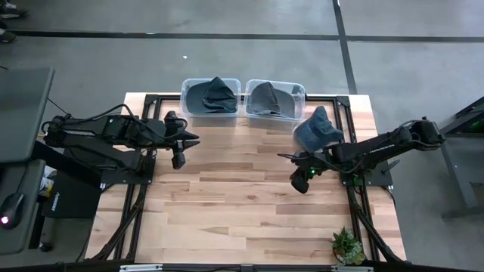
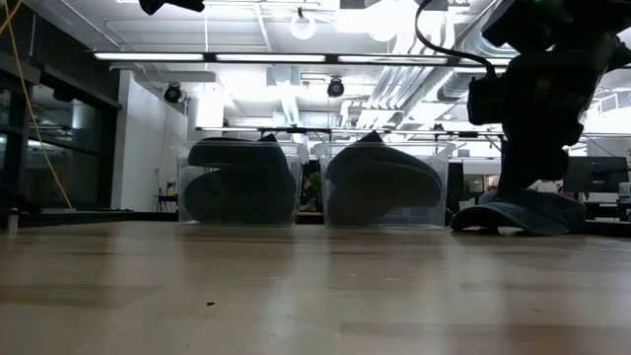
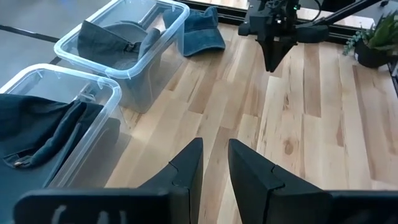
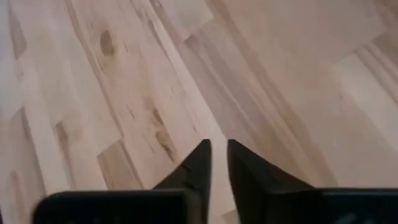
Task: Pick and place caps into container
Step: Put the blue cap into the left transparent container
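Two clear plastic containers stand side by side at the table's far edge. The left container (image 1: 187,85) (image 3: 93,93) holds dark blue caps (image 1: 214,96), and the right container (image 1: 299,92) (image 3: 168,18) holds grey caps (image 1: 268,98). One blue cap (image 1: 318,128) (image 2: 527,212) (image 3: 202,31) lies on the table just right of the right container. My left gripper (image 1: 195,138) (image 3: 214,146) hovers partly open in front of the left container, pointing toward the table's right. My right gripper (image 1: 301,183) (image 3: 273,62) (image 4: 219,144) is shut and points down at bare wood, nearer than the loose cap.
A small potted plant (image 1: 346,245) (image 3: 376,43) stands at the table's near right corner. The wooden table top (image 1: 242,196) between the two arms carries nothing. A black metal frame runs along the table's edges.
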`<control>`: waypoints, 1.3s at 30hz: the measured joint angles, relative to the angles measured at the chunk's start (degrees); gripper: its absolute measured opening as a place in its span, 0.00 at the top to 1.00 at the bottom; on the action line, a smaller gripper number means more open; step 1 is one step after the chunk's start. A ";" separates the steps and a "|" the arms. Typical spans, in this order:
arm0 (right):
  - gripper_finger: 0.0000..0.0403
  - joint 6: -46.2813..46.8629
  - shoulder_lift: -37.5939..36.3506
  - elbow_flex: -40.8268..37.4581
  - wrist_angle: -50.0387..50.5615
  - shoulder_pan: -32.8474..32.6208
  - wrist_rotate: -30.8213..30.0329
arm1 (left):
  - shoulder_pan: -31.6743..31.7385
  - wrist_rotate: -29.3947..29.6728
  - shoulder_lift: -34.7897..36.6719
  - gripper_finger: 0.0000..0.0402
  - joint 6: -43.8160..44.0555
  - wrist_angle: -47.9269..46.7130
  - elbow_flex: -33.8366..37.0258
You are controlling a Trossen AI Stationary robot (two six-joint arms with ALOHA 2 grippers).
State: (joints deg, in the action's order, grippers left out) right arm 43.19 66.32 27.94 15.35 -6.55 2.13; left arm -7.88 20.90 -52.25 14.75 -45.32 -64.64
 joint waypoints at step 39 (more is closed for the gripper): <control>0.52 6.83 0.04 2.81 0.92 0.52 0.73 | -0.02 -2.53 0.00 0.82 -0.94 -1.29 0.02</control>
State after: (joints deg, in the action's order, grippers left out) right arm 50.02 66.37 30.76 16.27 -6.02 2.86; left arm -7.90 18.37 -52.25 13.80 -46.61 -64.62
